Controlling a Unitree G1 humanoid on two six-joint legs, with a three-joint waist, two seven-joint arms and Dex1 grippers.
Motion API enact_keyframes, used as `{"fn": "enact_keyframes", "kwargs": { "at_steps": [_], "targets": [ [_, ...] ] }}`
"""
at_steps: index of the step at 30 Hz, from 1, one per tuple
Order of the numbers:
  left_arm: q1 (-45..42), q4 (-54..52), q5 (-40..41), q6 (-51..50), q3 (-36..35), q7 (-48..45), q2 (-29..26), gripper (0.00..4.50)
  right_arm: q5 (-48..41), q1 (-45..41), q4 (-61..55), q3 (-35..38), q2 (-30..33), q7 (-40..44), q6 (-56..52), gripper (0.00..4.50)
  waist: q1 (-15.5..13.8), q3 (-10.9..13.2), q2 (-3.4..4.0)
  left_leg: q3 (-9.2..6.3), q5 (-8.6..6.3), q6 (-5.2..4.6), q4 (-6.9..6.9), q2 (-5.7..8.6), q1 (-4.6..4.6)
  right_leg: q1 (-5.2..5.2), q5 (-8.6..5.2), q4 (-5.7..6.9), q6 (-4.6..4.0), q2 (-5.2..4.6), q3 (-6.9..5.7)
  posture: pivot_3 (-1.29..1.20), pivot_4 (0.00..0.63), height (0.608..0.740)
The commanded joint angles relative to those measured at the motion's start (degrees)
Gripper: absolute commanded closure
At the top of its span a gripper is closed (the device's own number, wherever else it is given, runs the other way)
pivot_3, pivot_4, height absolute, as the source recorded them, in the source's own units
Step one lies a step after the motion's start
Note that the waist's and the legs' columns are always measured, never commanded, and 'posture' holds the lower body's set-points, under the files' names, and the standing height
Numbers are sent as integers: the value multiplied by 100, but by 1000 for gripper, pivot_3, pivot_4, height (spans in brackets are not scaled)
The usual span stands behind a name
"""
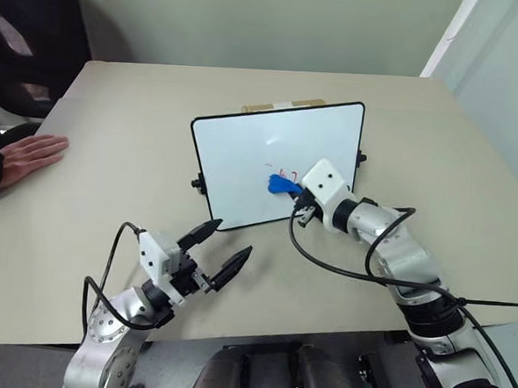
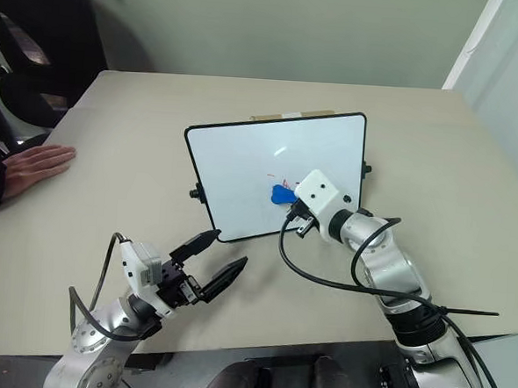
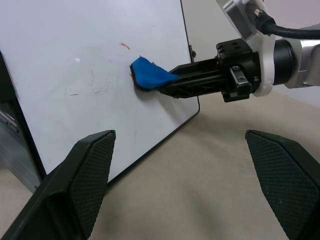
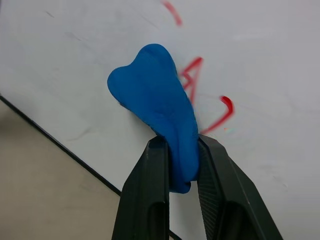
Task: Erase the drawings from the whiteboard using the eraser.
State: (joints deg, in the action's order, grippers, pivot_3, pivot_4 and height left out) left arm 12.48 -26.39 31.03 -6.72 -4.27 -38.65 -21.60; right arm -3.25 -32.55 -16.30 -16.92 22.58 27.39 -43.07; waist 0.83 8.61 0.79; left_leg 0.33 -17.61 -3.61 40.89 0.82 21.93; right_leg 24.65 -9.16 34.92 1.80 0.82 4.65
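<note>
Several red strokes of the drawings (image 4: 206, 95) are left on the whiteboard (image 1: 244, 158), so you should judge the job as under way but not finished: in the right wrist view you can see a looped mark and a short curl just beside the eraser (image 4: 159, 115), plus a small dash farther up the board. The eraser is pressed against the white face near the middle of the board, right at the edge of the scribble, and the right gripper (image 1: 298, 196) is clamped on its near end with both fingers tight against the blue. Some faint grey smudges show on the board beside it; whether they are wiped marks you cannot tell. What remains for you is to sweep the eraser across the red lines beside it and up to the stray dash. You have plenty of white surface around the marks, so the black frame is well away from the strokes on every side. The board stands tilted back against a cardboard box (image 1: 282, 104) behind it, so a hard push could shift it. The left gripper (image 1: 218, 251) hovers over the table (image 1: 124, 107) in front of the board's lower corner with its fingers spread and nothing in them, well apart from the working arm. A person's hand (image 1: 31, 155) rests on the table's far left edge, well away from the board.
</note>
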Motion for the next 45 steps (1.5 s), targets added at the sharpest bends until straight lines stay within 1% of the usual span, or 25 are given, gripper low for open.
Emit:
{"fn": "enact_keyframes", "kwargs": {
  "at_steps": [1, 4, 8, 12, 17, 21, 25, 30, 36, 41, 45],
  "targets": [
    [-38, -194, 13, 55, 16, -42, -25, 0, 30, -225, -68, 543, -91, -335, -95, 4025, 4, 0, 0, 0, 0, 1, 0, 0, 0, 0, 0, 0, 0, 0, 0, 0, 150, 740],
    [-46, -195, 18, 49, 32, -47, -26, 0, 69, -352, 13, 685, -157, -430, -132, 4025, 21, 0, 0, 0, 2, 3, 0, 0, 0, 3, 1, 3, -1, 1, 1, 0, 150, 740],
    [-48, -207, 27, 39, 39, -45, -33, 0, 123, -362, 127, 698, -172, -480, -83, 4025, 21, 0, 0, -2, 2, 4, -4, -1, 0, 4, 2, 1, -2, 2, 1, 0, 150, 740],
    [-36, -241, 26, 29, 52, -27, -30, 0, 263, -130, 295, 341, 4, -321, -84, 4025, 20, 0, 0, -2, 2, 4, -8, -1, 0, 5, 2, 0, -2, 2, 1, 0, 150, 740],
    [-12, -273, 9, 44, 51, -1, -27, 0, 403, 339, 117, -306, 371, 102, 15, 4025, 24, -6, -10, -2, 4, 6, -8, -1, -5, -1, 3, 1, -3, 1, 1, 0, 150, 740],
    [3, -304, 1, 45, 64, 12, -23, 0, 480, 389, 98, -431, 509, 207, -31, 4025, 56, -5, -9, -2, 9, 15, -13, -1, -3, 5, 9, 2, -5, 1, 4, 0, 150, 740],
    [5, -318, 7, 38, 64, 21, -17, 0, 459, 157, 156, -187, 394, 85, 22, 4025, 56, -5, -9, -2, 20, 23, -43, -1, -3, 14, 11, -1, -6, 1, 4, 0, 150, 740],
    [0, -335, 42, 20, 71, 22, -11, 0, 441, -390, 274, 248, 118, -215, 8, 4025, 85, -5, -9, 1, 41, 42, -79, -2, -1, 25, 14, 0, -16, 2, 9, 0, 150, 740],
    [37, -360, 61, 28, 55, 43, 2, 0, 425, -611, 195, 400, -98, -315, -19, 4025, 82, -5, -9, 0, 48, 41, -86, -14, -1, 37, 14, -1, -28, 7, 1, 0, 150, 740],
    [72, -386, 77, 34, 44, 39, -4, 0, 370, -517, 150, 317, -148, -214, -15, 4025, 88, -5, -9, 2, 48, 41, -86, -14, 0, 38, 14, 0, -29, 6, 2, 0, 150, 740],
    [121, -437, 67, 44, 63, 50, 6, 0, 378, -46, -12, -290, 16, 218, 133, 4025, 87, -6, -10, 2, 48, 42, -86, -16, 0, 37, 15, -2, -30, 8, 1, 0, 150, 740]
  ]
}}
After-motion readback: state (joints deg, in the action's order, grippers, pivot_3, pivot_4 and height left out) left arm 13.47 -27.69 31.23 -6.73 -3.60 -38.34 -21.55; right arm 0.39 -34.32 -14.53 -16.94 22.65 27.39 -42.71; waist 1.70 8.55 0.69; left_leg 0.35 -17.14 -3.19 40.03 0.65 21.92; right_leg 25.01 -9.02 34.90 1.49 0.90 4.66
